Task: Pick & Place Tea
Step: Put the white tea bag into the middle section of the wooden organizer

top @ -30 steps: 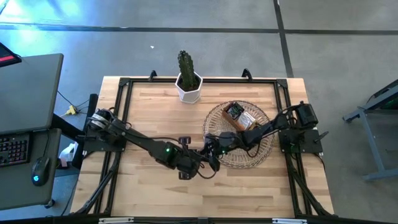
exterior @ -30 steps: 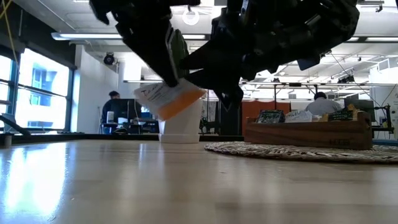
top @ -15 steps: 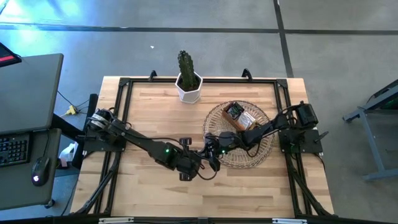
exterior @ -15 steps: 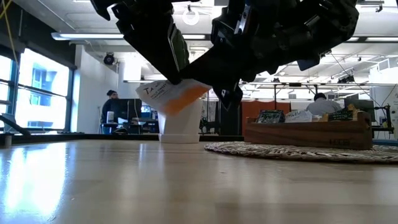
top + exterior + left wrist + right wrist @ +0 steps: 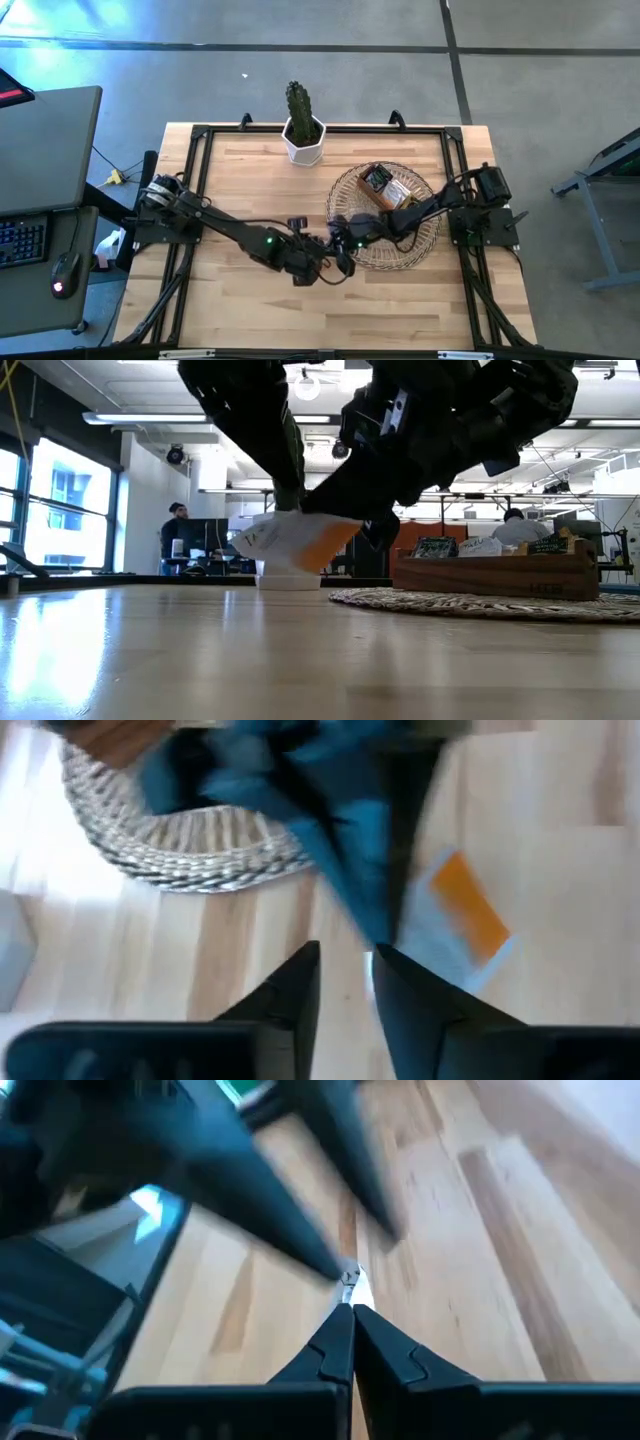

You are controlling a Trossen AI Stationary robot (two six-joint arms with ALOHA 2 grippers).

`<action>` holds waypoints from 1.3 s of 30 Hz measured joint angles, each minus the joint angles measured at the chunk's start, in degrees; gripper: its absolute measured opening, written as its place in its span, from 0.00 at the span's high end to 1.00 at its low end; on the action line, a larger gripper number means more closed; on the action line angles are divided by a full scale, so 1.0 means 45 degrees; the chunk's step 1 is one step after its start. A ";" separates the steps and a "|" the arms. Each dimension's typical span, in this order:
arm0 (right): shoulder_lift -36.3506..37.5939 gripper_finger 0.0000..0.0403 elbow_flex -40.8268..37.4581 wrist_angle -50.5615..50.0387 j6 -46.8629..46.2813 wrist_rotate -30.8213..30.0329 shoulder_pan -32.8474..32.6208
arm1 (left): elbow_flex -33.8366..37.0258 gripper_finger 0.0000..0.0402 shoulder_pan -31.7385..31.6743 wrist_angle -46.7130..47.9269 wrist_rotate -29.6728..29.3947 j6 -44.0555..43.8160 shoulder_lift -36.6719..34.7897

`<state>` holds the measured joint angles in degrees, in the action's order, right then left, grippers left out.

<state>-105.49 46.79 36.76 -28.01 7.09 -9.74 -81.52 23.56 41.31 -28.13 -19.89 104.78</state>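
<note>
A white-and-orange tea sachet (image 5: 298,540) hangs above the bare wood, just left of the wicker tray (image 5: 385,228). My right gripper (image 5: 350,1312) reaches in from the table's right and is shut on it. My left gripper (image 5: 346,982) stands close over the sachet (image 5: 462,920), slanting down from the left, its fingers a little apart with nothing between them. More tea sachets (image 5: 437,547) stand in the wooden box (image 5: 495,572) on the tray. My right gripper pinches the sachet by the edge of its white part between its two fingertips; a sliver of white (image 5: 352,1287) shows at the tips. The fingers come from the table's right, slanting slightly down. The sachet sticks out nearly level, clear of the table. My left gripper has one finger (image 5: 288,495) right at the sachet's upper side; I cannot tell whether it touches.
A cactus in a white pot (image 5: 303,130) stands at the far edge, behind the grippers. The wooden box (image 5: 385,190) sits on the tray at the right. Bare wood stretches across the near half and the left of the table (image 5: 240,310).
My right gripper has shut on the edge of the sachet's white part. My left gripper has loosened its hold on the sachet. The sachet has swung from steeply tilted to nearly level and sunk a little, staying clear of the table. Neither arm has shifted its place.
</note>
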 joint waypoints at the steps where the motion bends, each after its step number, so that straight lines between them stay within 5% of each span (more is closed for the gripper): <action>1: -0.0010 1.00 -0.0009 -0.0177 0.0000 0.0001 -0.0004 | -0.0001 0.76 -0.0016 0.0054 -0.0108 -0.0018 -0.0006; 11: 0.0268 1.00 -0.0010 -0.0811 0.0764 -0.1486 0.0000 | 0.0006 0.64 0.0003 0.0146 -0.0509 -0.1131 -0.0006; 15: 0.1796 1.00 -0.0003 -0.2835 0.1085 -0.2444 0.0015 | 0.0006 0.64 0.0008 0.0181 -0.0680 -0.1890 -0.0006; 21: 0.6015 1.00 0.0005 -0.9991 0.0731 -0.7605 -0.0473 | 0.0011 0.64 0.0013 0.0532 -0.0688 -0.2004 -0.0006; 28: 0.9360 1.00 -0.0224 -1.6739 -0.3999 -1.2620 -0.1180 | 0.0011 0.64 0.0008 0.0714 -0.0688 -0.2000 -0.0006; 31: 0.9659 1.00 -0.1388 -1.6416 -0.5461 -1.3796 -0.1325 | 0.0011 0.64 0.0008 0.0712 -0.0688 -0.1990 -0.0006; 39: 0.9622 1.00 -0.4274 -1.1491 -0.4389 -1.4180 -0.0809 | 0.0011 0.64 0.0008 0.0708 -0.0685 -0.1985 -0.0006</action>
<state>-62.19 27.55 -14.95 -47.76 -56.72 -13.38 -81.47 23.59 44.49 -31.21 -28.82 104.75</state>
